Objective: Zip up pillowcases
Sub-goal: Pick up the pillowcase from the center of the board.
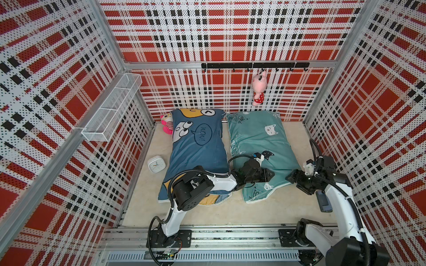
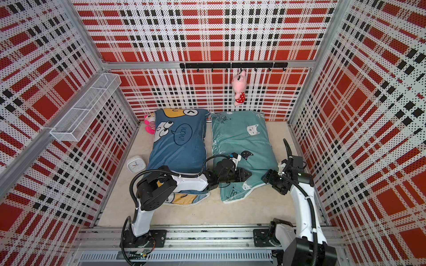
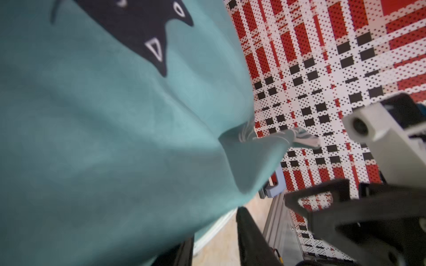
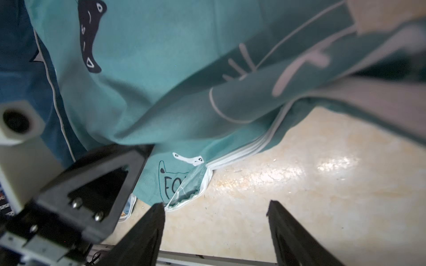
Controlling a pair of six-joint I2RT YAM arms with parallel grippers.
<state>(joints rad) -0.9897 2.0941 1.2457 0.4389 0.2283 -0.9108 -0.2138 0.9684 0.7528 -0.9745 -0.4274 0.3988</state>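
Black fingers of the right gripper (image 4: 215, 203) stand wide apart with bare beige floor (image 4: 299, 184) between them; nothing is held. One fingertip sits just beside the near corner of the teal pillowcase (image 4: 161, 69), where a white zip line (image 4: 242, 153) runs along the cover's edge. Whether that zip is closed cannot be told. In both top views this gripper sits at the near right edge of the same cover.

The left gripper (image 3: 214, 225) is parted a little, with floor showing in the gap. Teal cloth drapes over one finger, but no grasp is seen. It lies low over the near part of the teal pillowcase, its arm crossing the near end of the dark blue pillowcase (image 1: 198, 152).

The two covers lie side by side, far ends toward the back wall (image 1: 196, 92). Around them:
- a white clock (image 1: 156, 164) left of the blue cover
- a pink plush (image 1: 167, 124) at its far left corner
- a second plush (image 1: 259, 87) hanging from a black hook rail (image 1: 230, 65)
- a white wire basket (image 1: 113, 108) fixed high on the left
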